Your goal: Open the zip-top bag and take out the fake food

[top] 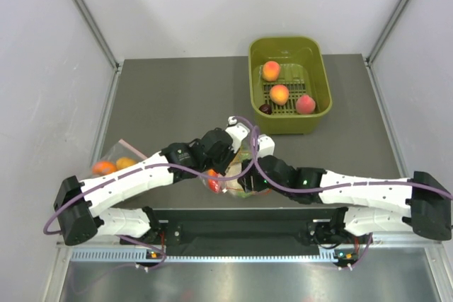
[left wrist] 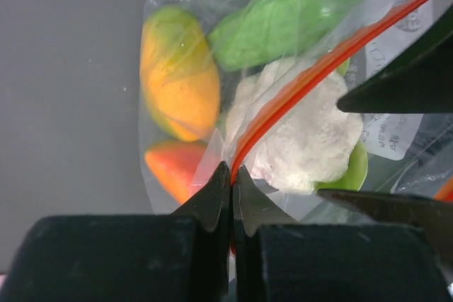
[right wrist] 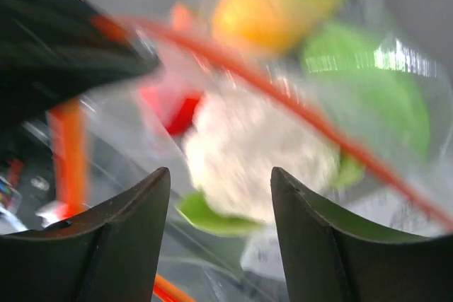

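**Left wrist view: bag pinched at the strip's end, mouth open**

The zip-top bag [left wrist: 233, 90] is at the middle of the desk's [top: 177, 97] near edge, between the two arms. Its top is held up off the surface. The orange-red zip strips of its two lips stand apart, so I judge it open. Inside: cauliflower [left wrist: 311, 132], green piece [left wrist: 276, 26], yellow-orange piece [left wrist: 177, 76], red piece [left wrist: 173, 164]. None out.

Left claw [left wrist: 232, 175]: tips fully together, nipping the film where the strip ends. Right claw [right wrist: 221, 175]: jaws apart, nothing clamped, poised at the strip with the cauliflower showing between them. Its view is blurred.

Step in hand, as I read it: get a second hold and widen the mouth. To do it well, the right claw takes one lip of film only, just above the strip and close to the left claw's pinch. It should not catch both layers or the cauliflower bulging behind. Then pull across the strip, not along it. The film looks slick and crinkly, so a shallow bite will likely slip.

Around: a green basket [top: 253, 83] at the far right corner holds three peaches [top: 279, 94] and a dark plum [top: 265, 109]. A second bag [top: 117, 159], with a pink strip, lies at the left edge. Both are well apart from the work. The real crowding is the arms themselves, wrists close together over the bag.
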Controlling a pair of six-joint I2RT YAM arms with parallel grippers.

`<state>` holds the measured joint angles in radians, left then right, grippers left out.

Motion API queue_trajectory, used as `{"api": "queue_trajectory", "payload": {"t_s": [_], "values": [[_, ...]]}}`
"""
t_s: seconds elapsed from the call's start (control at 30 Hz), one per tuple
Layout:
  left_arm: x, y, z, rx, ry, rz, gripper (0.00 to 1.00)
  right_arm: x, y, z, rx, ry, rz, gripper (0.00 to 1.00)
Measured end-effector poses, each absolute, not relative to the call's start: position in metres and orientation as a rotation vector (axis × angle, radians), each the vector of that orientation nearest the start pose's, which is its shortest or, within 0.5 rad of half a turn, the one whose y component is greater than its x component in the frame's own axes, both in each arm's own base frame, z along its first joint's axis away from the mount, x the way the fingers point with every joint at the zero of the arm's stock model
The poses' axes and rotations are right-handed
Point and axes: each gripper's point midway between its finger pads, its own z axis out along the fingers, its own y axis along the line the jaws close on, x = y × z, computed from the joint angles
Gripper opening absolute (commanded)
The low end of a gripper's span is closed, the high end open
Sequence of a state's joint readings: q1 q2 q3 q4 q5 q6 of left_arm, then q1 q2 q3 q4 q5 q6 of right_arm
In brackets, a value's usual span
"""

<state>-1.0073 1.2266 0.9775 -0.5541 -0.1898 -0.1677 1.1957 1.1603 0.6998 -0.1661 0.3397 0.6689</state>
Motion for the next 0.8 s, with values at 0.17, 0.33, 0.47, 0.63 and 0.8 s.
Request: {"api": "queue_trajectory", "payload": {"t_s": [0.17, 0.33, 0.47, 0.63, 0.8], "values": [[0.199, -0.267, 0.154, 0.872, 2.204, -0.372, 0.00, 0.144, 0.286, 0.117, -0.385, 2.233, 0.666, 0.63], [0.199, -0.270, 0.155, 0.863, 2.207, -0.408, 0.00, 0.143, 0.275, 0.137, -0.328, 2.157, 0.733, 0.66], [0.198, -0.275, 0.158, 0.863, 2.203, -0.453, 0.00, 0.143, 0.274, 0.129, -0.331, 2.165, 0.718, 0.73], [0.195, -0.281, 0.160, 0.870, 2.197, -0.508, 0.00, 0.144, 0.281, 0.114, -0.356, 2.186, 0.682, 0.76], [0.194, -0.284, 0.162, 0.862, 2.200, -0.548, 0.00, 0.151, 0.286, 0.104, -0.359, 2.183, 0.640, 0.90]]}}
